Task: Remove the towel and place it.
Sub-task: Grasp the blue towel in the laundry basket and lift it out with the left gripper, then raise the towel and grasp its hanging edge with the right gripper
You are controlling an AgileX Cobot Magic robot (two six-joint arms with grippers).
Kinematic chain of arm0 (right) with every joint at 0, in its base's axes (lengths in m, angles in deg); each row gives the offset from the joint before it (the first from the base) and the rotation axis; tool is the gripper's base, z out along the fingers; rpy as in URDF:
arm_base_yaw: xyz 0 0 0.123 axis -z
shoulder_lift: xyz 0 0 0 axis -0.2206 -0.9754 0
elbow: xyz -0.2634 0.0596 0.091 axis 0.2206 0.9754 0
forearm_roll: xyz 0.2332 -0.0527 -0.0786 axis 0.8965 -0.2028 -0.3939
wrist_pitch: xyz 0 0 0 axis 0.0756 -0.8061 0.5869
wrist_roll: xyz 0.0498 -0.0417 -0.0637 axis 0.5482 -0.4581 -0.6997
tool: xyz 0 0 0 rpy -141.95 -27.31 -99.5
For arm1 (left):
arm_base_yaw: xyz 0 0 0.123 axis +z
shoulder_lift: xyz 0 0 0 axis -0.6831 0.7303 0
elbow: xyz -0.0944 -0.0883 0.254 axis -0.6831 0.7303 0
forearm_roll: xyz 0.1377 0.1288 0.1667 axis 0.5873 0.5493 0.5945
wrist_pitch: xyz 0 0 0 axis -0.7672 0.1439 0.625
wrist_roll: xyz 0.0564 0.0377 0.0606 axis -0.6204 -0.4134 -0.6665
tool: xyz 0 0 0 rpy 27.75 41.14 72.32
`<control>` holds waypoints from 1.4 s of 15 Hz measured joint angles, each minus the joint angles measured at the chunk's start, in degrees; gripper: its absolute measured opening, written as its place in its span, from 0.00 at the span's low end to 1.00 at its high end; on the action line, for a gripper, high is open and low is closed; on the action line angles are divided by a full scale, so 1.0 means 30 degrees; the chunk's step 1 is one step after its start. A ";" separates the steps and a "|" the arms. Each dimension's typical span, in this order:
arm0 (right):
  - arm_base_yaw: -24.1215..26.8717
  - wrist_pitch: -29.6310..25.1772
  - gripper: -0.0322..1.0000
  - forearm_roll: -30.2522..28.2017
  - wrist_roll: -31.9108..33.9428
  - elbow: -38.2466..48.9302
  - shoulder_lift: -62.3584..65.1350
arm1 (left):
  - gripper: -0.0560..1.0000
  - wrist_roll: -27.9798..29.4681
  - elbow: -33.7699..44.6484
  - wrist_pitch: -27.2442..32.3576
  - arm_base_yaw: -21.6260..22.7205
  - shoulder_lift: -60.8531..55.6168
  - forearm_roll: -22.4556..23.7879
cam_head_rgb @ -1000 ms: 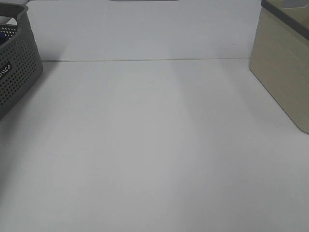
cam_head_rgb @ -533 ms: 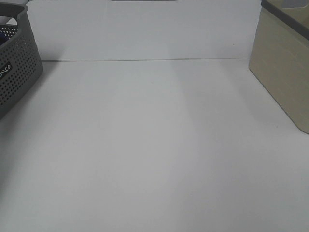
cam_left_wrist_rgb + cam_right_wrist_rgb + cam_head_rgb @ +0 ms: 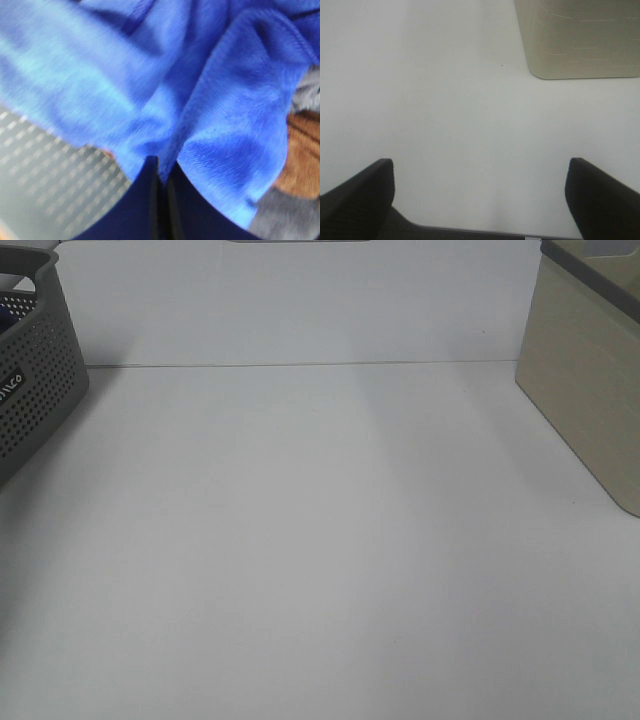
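in the left wrist view the towel [image 3: 150,75] fills most of the frame, soft and blurred, its edges running out of the picture. the left gripper [image 3: 161,172], pinched on a fold, is cut off by the frame. a brown patch [image 3: 305,155] and a grey patch [image 3: 280,220] beside the towel may be other cloths. in the high view the basket [image 3: 35,370] at 9 o'clock is cut by the edge, its label [image 3: 12,387] unreadable. the bin [image 3: 590,370] at 3 o'clock is cut too.

White table [image 3: 320,540], white back wall [image 3: 300,300]
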 joint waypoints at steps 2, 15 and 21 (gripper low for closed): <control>0.0000 0.0000 0.90 0.0000 0.0000 0.0000 0.0000 | 0.05 0.0153 0.0000 0.0267 0.0000 -0.0993 -0.0306; 0.0000 0.0000 0.90 0.0000 0.0000 0.0000 0.0000 | 0.05 0.0229 0.0000 0.0458 -0.3610 -1.1306 -0.0993; 0.0000 0.0000 0.90 0.0000 0.0000 0.0000 0.0000 | 0.05 0.0497 0.0000 -0.2215 -0.6551 -1.4037 -0.0783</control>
